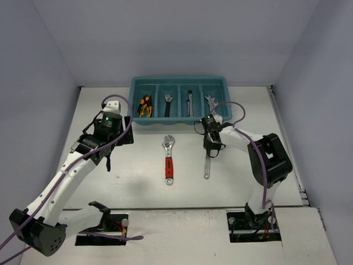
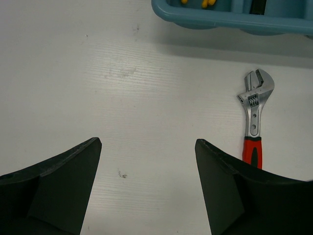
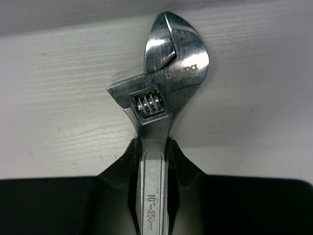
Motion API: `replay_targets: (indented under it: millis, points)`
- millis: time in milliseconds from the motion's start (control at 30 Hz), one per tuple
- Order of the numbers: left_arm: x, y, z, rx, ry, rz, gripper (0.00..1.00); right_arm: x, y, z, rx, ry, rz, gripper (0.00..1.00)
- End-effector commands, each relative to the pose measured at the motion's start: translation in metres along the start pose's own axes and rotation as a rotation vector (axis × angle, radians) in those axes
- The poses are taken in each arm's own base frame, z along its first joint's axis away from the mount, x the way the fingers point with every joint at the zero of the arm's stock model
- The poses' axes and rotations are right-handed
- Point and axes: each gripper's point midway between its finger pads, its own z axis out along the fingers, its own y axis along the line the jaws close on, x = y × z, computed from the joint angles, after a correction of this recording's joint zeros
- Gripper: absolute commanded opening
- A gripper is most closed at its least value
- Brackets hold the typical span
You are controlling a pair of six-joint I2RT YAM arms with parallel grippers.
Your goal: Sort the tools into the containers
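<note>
The teal tray (image 1: 180,81) stands at the back with four compartments. They hold yellow-handled pliers (image 1: 144,106), a black adjustable wrench (image 1: 167,105) and two silver spanners (image 1: 189,103), one per compartment. A red-handled adjustable wrench (image 1: 169,160) lies on the table in front of the tray and also shows in the left wrist view (image 2: 255,112). My right gripper (image 1: 209,144) is shut on a large silver adjustable wrench (image 3: 171,63) just below its head, with the handle (image 1: 207,168) trailing toward me. My left gripper (image 2: 146,142) is open and empty over bare table, left of the red-handled wrench.
The tray's front rim (image 2: 230,19) runs along the top of the left wrist view. The white table (image 1: 138,182) ends at walls on the left, right and back. The arm bases sit at the near edge.
</note>
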Motion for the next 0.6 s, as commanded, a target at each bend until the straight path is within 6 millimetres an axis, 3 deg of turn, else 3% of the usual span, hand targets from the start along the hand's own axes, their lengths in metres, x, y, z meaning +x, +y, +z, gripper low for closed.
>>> replay_targets:
  millis: [0, 133, 333, 567]
  points:
    - [-0.005, -0.016, 0.001, 0.073, 0.002, -0.026, 0.74, 0.029, -0.010, 0.019, 0.056, 0.093, -0.010, 0.00]
    - [0.006, -0.039, 0.003, 0.176, 0.061, -0.071, 0.74, 0.017, 0.008, -0.001, 0.003, 0.031, -0.066, 0.00]
    - [0.022, -0.074, 0.003, 0.350, 0.116, -0.174, 0.74, -0.003, 0.049, -0.049, -0.104, -0.132, -0.176, 0.00]
    - [0.023, -0.077, 0.004, 0.360, 0.109, -0.183, 0.74, -0.019, 0.075, -0.089, -0.225, -0.259, -0.216, 0.00]
